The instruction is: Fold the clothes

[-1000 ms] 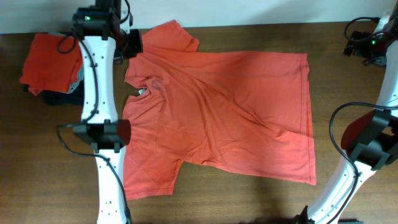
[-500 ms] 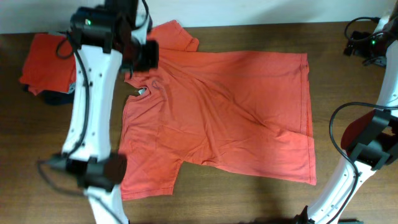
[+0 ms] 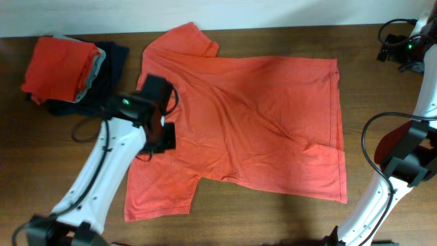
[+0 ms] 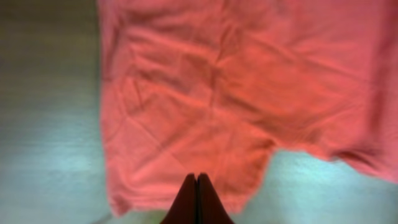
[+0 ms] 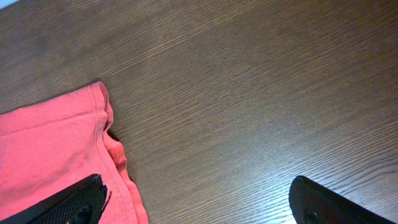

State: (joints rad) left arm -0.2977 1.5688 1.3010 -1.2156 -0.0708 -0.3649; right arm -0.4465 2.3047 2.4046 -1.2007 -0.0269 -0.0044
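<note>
Left gripper [image 4: 197, 180]: fingers pressed together, and I see no cloth pinched between them. On the overhead it hangs over the collar end of the spread T-shirt [image 3: 259, 116], at about 9 o'clock of the garment. The wrist view shows the tips just above the lower sleeve [image 4: 186, 155].

Right gripper [image 5: 198, 202]: fingers wide apart and empty, over bare table [image 5: 261, 93]. The shirt's hem corner [image 5: 56, 143] lies at 9 o'clock of it, near but not touching.

The T-shirt lies open and mostly flat, collar toward 9 o'clock, hem toward 3, sleeves at 11 and 7. There are soft wrinkles across the body (no fold made yet, by my read). A folded orange-red shirt [image 3: 58, 65] sits at 10 o'clock of the table, on top of a grey garment [image 3: 97, 68] and a navy garment [image 3: 113, 58].

Risks:
- With its fingers together, the left could come down and only shove the cloth. That would bunch the collar area instead of taking hold.
- A grab too far in from the edge could take both layers, or drag the whole shirt toward 9 o'clock.
- The left side would lift unevenly if the right does not take the hem corner at the same time, so the fold line would skew.
- Wrinkles left in the body would get locked into the fold.
- A wide left swing could clip the stack at 10 o'clock.
</note>
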